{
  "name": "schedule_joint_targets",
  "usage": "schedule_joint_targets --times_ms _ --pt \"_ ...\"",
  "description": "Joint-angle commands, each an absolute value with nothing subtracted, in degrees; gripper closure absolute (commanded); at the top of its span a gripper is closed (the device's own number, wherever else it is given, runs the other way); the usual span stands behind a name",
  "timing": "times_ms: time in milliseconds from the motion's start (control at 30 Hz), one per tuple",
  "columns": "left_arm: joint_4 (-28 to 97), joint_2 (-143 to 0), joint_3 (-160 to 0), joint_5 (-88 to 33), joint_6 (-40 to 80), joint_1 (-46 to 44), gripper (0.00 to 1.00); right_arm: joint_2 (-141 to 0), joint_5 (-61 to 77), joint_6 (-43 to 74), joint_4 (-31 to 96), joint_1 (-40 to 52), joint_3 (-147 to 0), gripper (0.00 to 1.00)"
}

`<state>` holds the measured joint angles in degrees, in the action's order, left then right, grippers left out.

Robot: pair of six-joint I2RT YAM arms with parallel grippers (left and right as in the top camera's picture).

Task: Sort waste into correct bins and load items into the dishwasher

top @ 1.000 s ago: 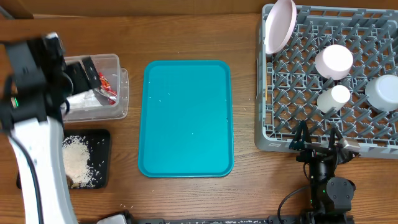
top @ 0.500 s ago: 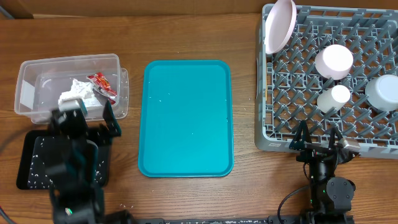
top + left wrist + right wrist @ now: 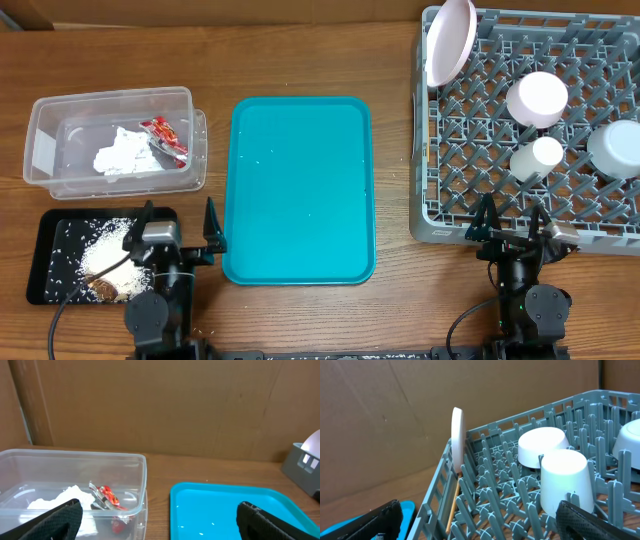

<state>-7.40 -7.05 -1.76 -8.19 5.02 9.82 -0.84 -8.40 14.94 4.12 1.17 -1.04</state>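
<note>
A brown wooden surface [image 3: 300, 40] stands before a plain brown cardboard wall [image 3: 150, 405]. Toward the left edge of the surface sits a clear rectangular plastic tub [image 3: 40, 150], and inside it lie a crumpled white napkin [image 3: 120, 155] and a small red-and-white wrapper [image 3: 165, 135], touching each other. Just nearer the front edge is a shallow black rectangular tray [image 3: 45, 250] holding white rice-like crumbs [image 3: 100, 255] and a patch of brown food scraps [image 3: 105, 290]. A large teal rectangular serving tray [image 3: 300, 190] lies in the middle of the surface, with only a few pale specks on it. At the right edge stands a large square grey plastic dish rack [image 3: 470, 190] with upright pegs. In its far left corner a round pale pink plate [image 3: 448, 40] stands on edge. Further right are an upturned round white bowl [image 3: 537, 98], a small white cup [image 3: 540, 155] upside down just beside it, and a pale grey-white bowl [image 3: 618, 148] at the rack's right side. The left pincer [image 3: 175, 222] sits near the front edge, over the right end of the black tray, fingers apart and empty. The right pincer [image 3: 512, 218] sits at the rack's front wall, fingers apart and empty.
</note>
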Motion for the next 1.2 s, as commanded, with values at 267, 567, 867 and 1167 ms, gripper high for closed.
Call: schedule_joint_targets --times_ms 267,567,867,1167 --pt "3.53 -0.19 -0.27 -0.73 7.29 7.46 0.00 -0.16 -8.95 14.57 3.88 0.99 -0.45 0.00" --pt "4.45 -0.19 -0.27 -0.89 5.98 7.46 0.00 -0.16 -8.95 14.57 3.88 0.99 -0.45 0.00" --pt "4.45 -0.25 -0.27 -0.89 5.98 7.46 0.00 -0.16 -8.95 14.57 3.88 0.99 -0.45 0.00" --pt "4.45 -0.25 -0.27 -0.89 5.98 7.46 0.00 -0.16 -8.95 14.57 3.88 0.99 -0.45 0.00"
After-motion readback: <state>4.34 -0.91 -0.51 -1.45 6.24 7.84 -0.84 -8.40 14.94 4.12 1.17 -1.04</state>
